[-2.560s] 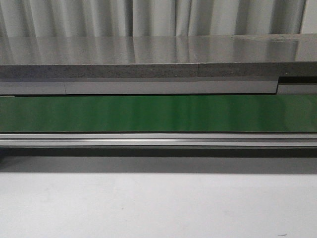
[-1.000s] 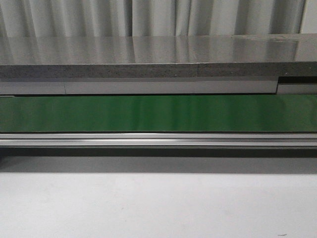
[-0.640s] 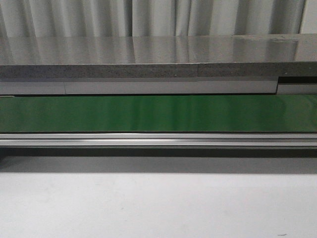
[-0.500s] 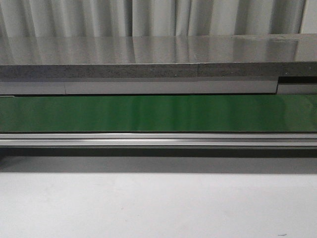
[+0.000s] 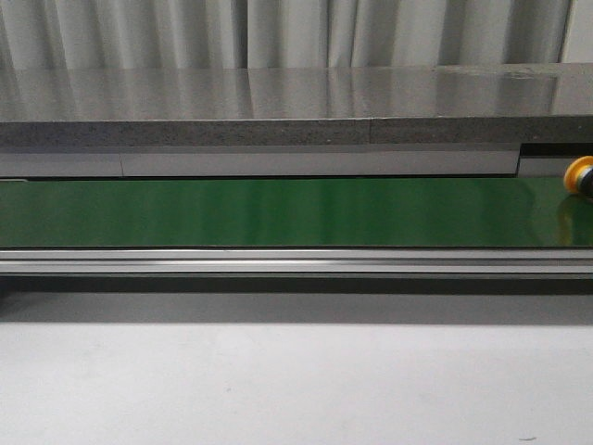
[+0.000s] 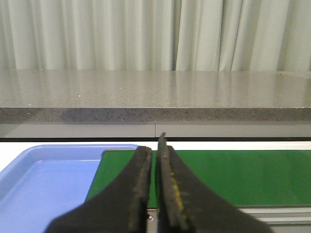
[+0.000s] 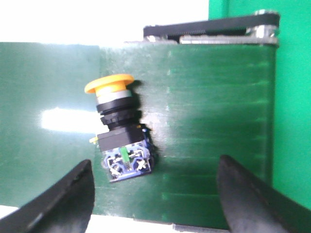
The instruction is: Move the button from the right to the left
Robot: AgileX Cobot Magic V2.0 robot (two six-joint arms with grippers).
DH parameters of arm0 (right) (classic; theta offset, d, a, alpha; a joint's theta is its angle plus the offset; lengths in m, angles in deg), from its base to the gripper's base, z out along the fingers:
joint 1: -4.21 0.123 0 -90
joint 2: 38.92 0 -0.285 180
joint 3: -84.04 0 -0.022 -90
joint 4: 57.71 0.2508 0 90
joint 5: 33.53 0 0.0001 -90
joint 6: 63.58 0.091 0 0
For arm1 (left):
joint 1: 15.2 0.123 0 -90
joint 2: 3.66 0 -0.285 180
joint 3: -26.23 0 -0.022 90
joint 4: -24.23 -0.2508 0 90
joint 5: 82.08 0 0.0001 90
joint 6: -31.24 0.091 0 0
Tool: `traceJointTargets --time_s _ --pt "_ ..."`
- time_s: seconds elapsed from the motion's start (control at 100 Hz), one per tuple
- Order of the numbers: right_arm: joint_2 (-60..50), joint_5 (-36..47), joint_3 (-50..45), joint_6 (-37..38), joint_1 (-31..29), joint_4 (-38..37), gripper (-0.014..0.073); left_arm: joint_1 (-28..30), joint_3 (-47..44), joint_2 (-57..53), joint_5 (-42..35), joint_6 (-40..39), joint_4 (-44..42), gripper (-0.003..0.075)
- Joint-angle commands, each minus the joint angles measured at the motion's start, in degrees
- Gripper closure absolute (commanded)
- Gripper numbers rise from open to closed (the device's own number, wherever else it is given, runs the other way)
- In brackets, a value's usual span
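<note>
The button point(image 7: 119, 128) lies on its side on the green belt point(image 7: 209, 121), yellow-orange cap away from the fingers, black body and blue-green terminal end toward them. My right gripper point(image 7: 154, 170) is open above the belt, and the button sits between its jaws, nearer one finger, untouched. In the front view only the yellow cap point(image 5: 582, 173) peeks in at the belt's far right edge. My left gripper point(image 6: 153, 144) is shut and empty over the other end of the belt point(image 6: 233, 174). Neither gripper shows in the front view.
The green belt point(image 5: 278, 213) runs across the front view behind a metal rail point(image 5: 278, 261), with a grey stone counter point(image 5: 278, 93) behind it. A blue tray point(image 6: 43, 179) sits against the belt's end beside my left gripper. White table point(image 5: 296, 380) lies in front.
The button's yellow cap has come into the front view at the belt's far right edge; before, the belt was bare there.
</note>
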Motion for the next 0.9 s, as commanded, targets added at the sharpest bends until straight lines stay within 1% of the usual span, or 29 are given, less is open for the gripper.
traceJointTargets --time_s 0.0,0.14,0.3,0.47,0.59,0.69,0.78,0.89 --pt "-5.56 1.13 1.20 -2.08 0.54 2.35 0.0095 0.18 -2.33 -2.00 -4.64 -0.63 0.40 0.0715" --pt "-10.81 3.70 1.00 -3.93 2.98 2.42 0.0095 0.18 -2.33 -2.00 -4.64 -0.63 0.40 0.0715" --pt "-17.88 11.75 -2.73 -5.77 6.80 2.36 0.0095 0.18 -2.33 -2.00 -4.64 -0.63 0.40 0.0715" --pt "-26.62 20.62 -12.84 -7.30 9.47 2.31 0.0095 0.18 -2.33 -2.00 -4.64 -0.63 0.40 0.0715" --pt "-34.11 29.97 -21.63 -7.60 11.14 2.31 0.0095 0.18 -2.33 -2.00 -4.64 -0.63 0.40 0.0715" --pt "-40.79 35.78 -28.30 -7.60 12.89 2.31 0.0095 0.18 -2.33 -2.00 -4.64 -0.63 0.40 0.0715" --pt "-46.65 38.82 -33.53 -7.60 14.17 2.31 0.0095 0.18 -2.33 -2.00 -4.64 -0.63 0.40 0.0715" --pt "-54.15 39.29 -38.61 -7.60 14.55 2.31 0.0095 0.18 -2.33 -2.00 -4.64 -0.63 0.40 0.0715"
